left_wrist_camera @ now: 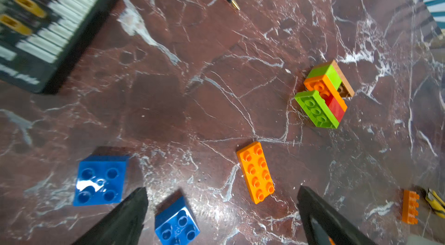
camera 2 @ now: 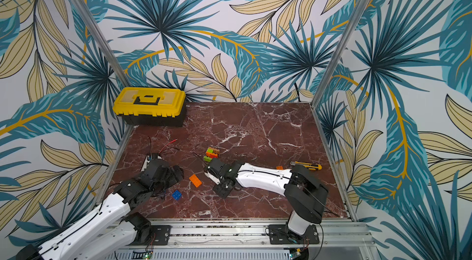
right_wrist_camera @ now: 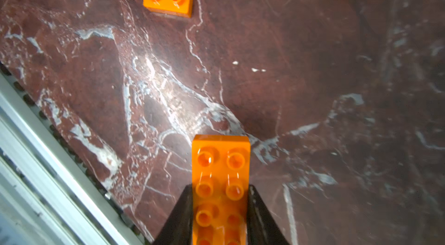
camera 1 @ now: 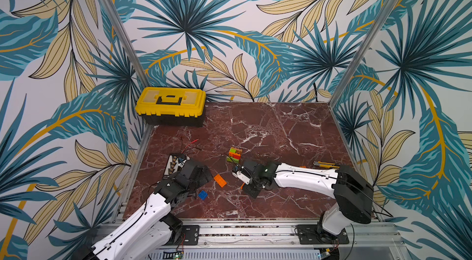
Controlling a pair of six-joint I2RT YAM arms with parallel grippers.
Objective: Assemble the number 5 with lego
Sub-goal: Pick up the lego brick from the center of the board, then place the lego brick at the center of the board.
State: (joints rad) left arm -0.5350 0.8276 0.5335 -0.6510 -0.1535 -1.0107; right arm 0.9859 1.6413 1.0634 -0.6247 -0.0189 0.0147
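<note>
I am clamping my right gripper [right_wrist_camera: 219, 187] on an orange oblong studded plastic brick [right_wrist_camera: 220, 157]. One black finger [right_wrist_camera: 180, 212] is pressing against each long side, the studs are facing the wrist camera, and the far end is sticking out past my fingertips. I cannot tell whether this brick is touching the dark red marble-patterned tabletop [camera 1: 281, 143] or hanging just above it.

I am holding my left gripper [left_wrist_camera: 221, 190] with its fingers spread wide and nothing between them, hovering low over the tabletop. A second orange oblong brick [left_wrist_camera: 255, 172] is lying flat, studs up, just ahead of those fingers; in both top views it is sitting between my two grippers [camera 1: 220, 180] [camera 2: 195, 180]. Two blue square bricks [left_wrist_camera: 100, 181] are lying close to my left fingers, apart from each other.

The joined cluster of lime green, orange, red and tan bricks [left_wrist_camera: 322, 94] is resting near mid-table, just beyond my right wrist in both top views [camera 1: 234, 155] [camera 2: 212, 154]. A third orange brick [left_wrist_camera: 410, 207] is lying beside the yellow utility knife [camera 2: 306, 166] on my right side. A yellow toolbox [camera 1: 171, 105] is sitting in the far left corner, well apart from everything.
</note>
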